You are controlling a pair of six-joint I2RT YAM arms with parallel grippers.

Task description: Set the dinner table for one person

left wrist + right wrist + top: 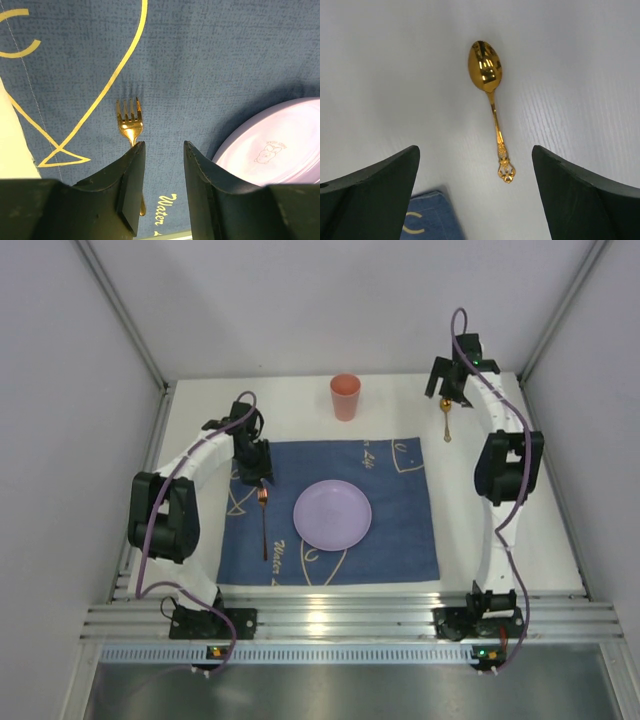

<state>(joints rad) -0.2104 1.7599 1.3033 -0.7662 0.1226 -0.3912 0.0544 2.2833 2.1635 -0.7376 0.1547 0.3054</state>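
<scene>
The white dinner table [545,550] carries a blue placemat [400,530] with a lilac plate [332,514] in its middle. A gold fork [264,525] lies on the mat left of the plate, tines pointing away. My left gripper [260,478] hovers open over the fork's head; in the left wrist view the tines [129,117] show ahead of the left finger [131,175], with the plate [280,145] to the right. A gold spoon [446,420] lies on bare table right of the mat. My right gripper [448,400] is wide open above the spoon [490,100].
A pink cup [345,397] stands upright on the table just beyond the mat's far edge. Grey walls close in the table on the left, right and back. An aluminium rail [350,620] runs along the near edge. The mat's corner [427,220] shows in the right wrist view.
</scene>
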